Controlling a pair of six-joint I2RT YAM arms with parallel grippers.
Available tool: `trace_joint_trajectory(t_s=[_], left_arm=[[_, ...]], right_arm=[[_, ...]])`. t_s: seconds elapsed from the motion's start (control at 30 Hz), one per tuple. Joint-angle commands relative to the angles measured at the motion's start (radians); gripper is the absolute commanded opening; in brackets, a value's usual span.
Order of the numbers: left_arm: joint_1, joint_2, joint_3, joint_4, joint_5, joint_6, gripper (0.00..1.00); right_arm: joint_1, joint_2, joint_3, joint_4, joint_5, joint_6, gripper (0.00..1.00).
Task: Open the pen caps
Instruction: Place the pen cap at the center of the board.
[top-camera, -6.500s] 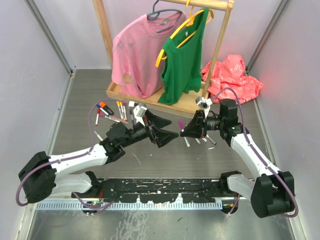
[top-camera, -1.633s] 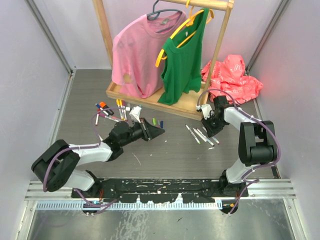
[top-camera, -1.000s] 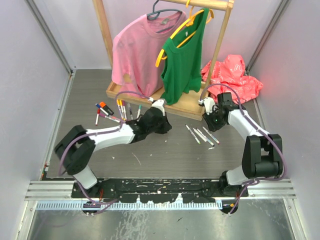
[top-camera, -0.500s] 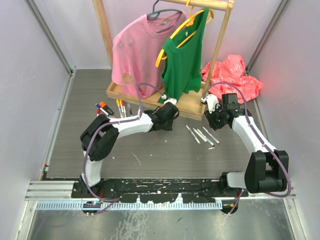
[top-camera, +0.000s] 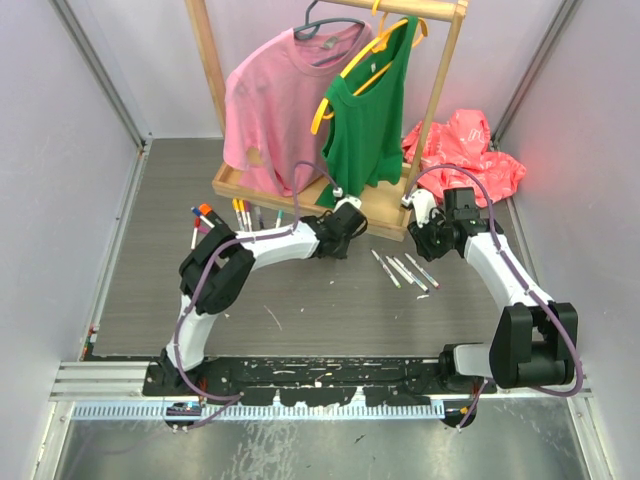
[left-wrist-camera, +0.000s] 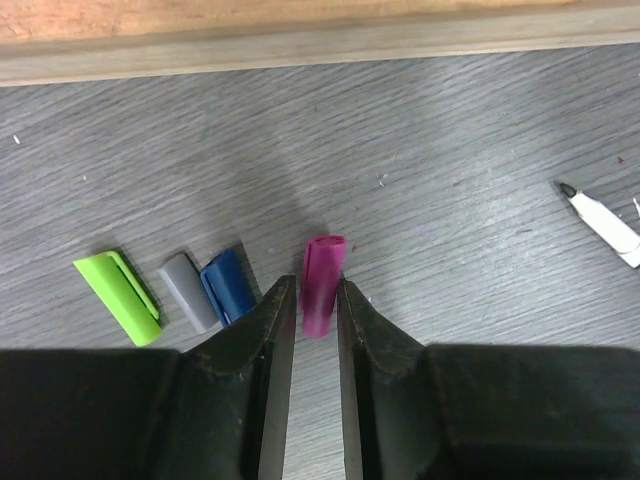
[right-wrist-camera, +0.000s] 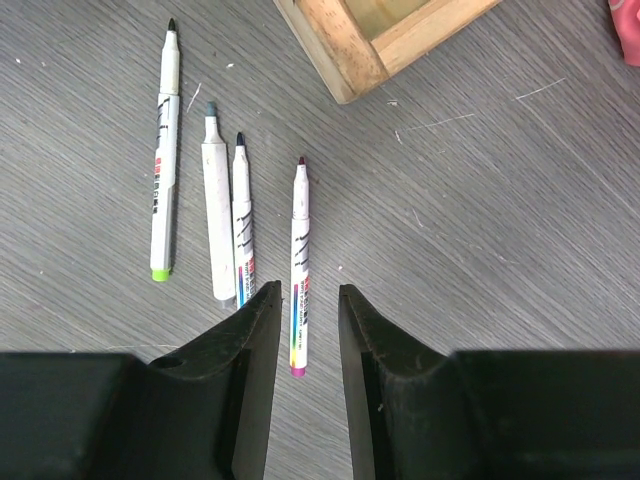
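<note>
- At the far left of the top view, a small cluster of thin markers with coloured caps on (top-camera: 212, 218) lies on the grey wood-grain tabletop (left-wrist-camera: 450, 150). By my reading these are left to do.
- In the left wrist view, a lime-green plastic cap (left-wrist-camera: 118, 296), a grey plastic cap (left-wrist-camera: 188, 292) and a blue plastic cap (left-wrist-camera: 228, 287) lie loose in a row. The blue one is just beside the left finger.
- The left claw (left-wrist-camera: 316, 300) is nearly pressed together, pinching the near end of a short magenta plastic pen cap (left-wrist-camera: 322, 262). It holds the cap low over the tabletop, near the wooden rack base (left-wrist-camera: 300, 30).
- Risk here: on release the round cap may roll away or cling to one finger. A wide spread could shove the blue cap.
- Right of it lie four uncapped white marker barrels (right-wrist-camera: 217, 210), side by side with bare nibs.
- The right claw (right-wrist-camera: 310, 300) hovers with a narrow gap and holds nothing. The purple-tipped marker (right-wrist-camera: 299, 250) lies below that gap.
- Risk there: dropping with so narrow a gap could land a finger on the barrel and roll it into its neighbours, or smear a nib.
</note>
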Motion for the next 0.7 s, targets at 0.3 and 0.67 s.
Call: trace_joint_trajectory(t_s=[0.3, 0.67], left_arm=[[-0.005, -0.031, 0.064, -0.032, -0.025, 0.043, 0.27], [-0.005, -0.322, -0.207, 0.188, 0.081, 0.1, 0.37]], right_arm=[[-0.003, -0.05, -0.001, 0.033, -0.034, -0.012, 0.35], [-0.003, -0.062, -0.006, 0.029, -0.05, -0.018, 0.36]])
